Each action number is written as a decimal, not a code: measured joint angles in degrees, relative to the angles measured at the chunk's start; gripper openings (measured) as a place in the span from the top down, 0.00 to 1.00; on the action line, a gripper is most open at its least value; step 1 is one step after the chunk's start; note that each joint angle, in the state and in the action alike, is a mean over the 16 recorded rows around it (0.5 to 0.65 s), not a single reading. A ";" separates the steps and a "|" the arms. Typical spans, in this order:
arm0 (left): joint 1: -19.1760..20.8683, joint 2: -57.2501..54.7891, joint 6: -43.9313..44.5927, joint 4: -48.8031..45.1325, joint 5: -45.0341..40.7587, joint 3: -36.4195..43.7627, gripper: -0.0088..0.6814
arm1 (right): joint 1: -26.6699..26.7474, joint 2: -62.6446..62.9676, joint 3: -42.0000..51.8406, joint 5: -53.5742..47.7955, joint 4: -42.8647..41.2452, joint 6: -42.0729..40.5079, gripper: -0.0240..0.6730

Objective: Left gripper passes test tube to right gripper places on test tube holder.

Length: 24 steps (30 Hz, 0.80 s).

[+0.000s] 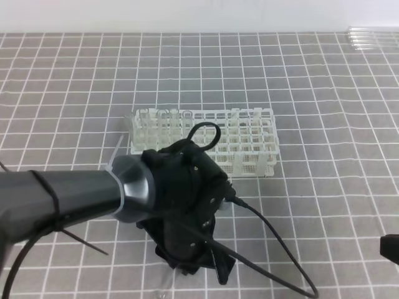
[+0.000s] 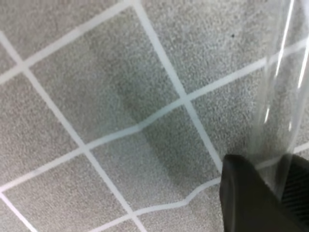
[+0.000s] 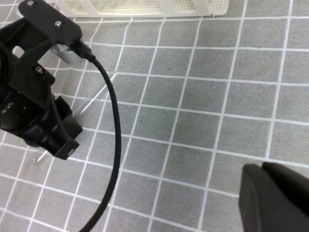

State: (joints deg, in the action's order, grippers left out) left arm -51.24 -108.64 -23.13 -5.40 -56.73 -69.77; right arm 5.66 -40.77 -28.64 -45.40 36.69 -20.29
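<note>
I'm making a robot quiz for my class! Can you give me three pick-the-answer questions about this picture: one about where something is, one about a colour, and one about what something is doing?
1. Where is the white rack?
A. On the table, just behind the left gripper
B. Held up in the air by both grippers
C. At the far right corner of the table

2. What colour is the cable looping from the left gripper?
A. Red
B. Black
C. White

3. How are the jaws of the right gripper?
A. Wide open
B. Shut on the rack
C. Shut, with nothing between them

Answers:
1. A, the rack stands on the checked table right past the left gripper in the high view.
2. B, the cable is black against the grey squares.
3. C, the right wrist view shows the two black fingers pressed together over bare table.
</note>
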 joint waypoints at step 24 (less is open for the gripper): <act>-0.02 6.85 8.72 3.38 1.25 -3.84 0.89 | 0.00 -0.01 -0.04 -0.41 0.33 0.02 0.98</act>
State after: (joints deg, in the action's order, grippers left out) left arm -51.26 -101.79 -14.41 -2.02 -55.48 -73.61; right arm 5.66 -40.78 -28.68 -45.81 37.01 -20.28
